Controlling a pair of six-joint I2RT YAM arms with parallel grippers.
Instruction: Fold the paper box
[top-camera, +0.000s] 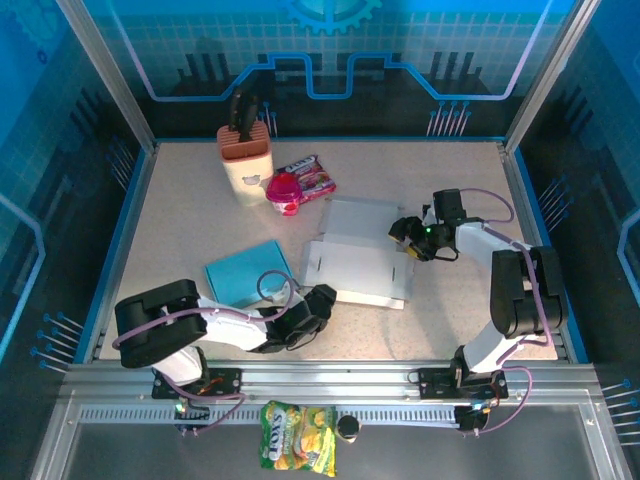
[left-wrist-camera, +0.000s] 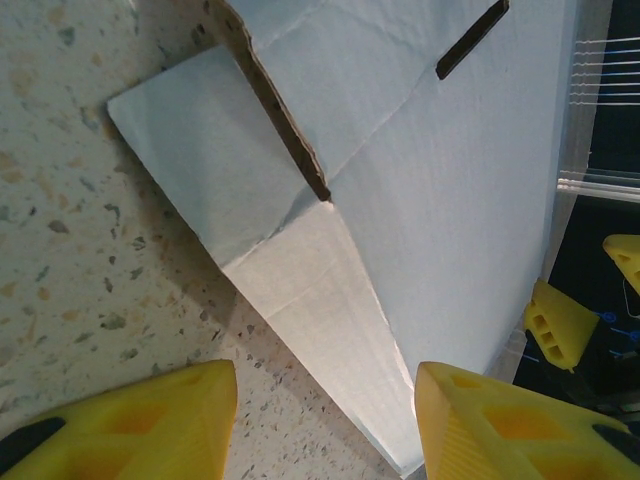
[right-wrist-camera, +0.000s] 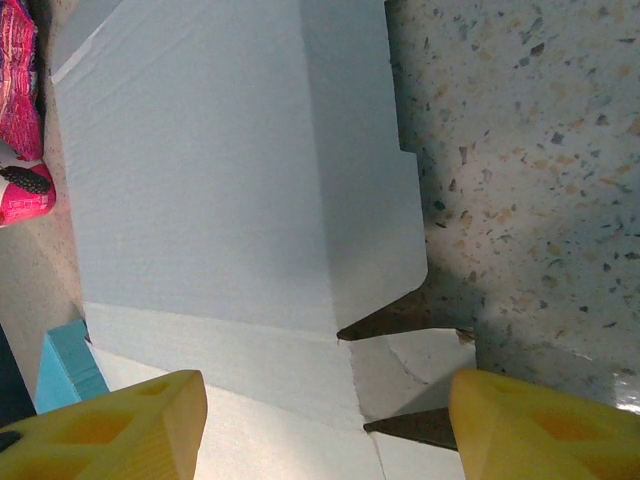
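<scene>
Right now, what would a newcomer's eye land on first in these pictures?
The flat white paper box at mid-table, with an arm reaching in from either side. The left gripper sits at its near-left corner, the right gripper at its right edge, yellow fingers apart. Behind stands a knife block beside pink snacks.

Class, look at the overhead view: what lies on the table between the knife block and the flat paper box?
Between the knife block and the paper box lie a pink cup and a snack packet, in the top view.

- Table (top-camera: 180, 200): speckled beige top.
- White paper box (top-camera: 358, 262), unfolded, near centre.
- Teal pad (top-camera: 245, 272) left of it.
- Knife block (top-camera: 245, 160), pink cup (top-camera: 284, 192) and snack packet (top-camera: 312, 177) towards the rear.
</scene>
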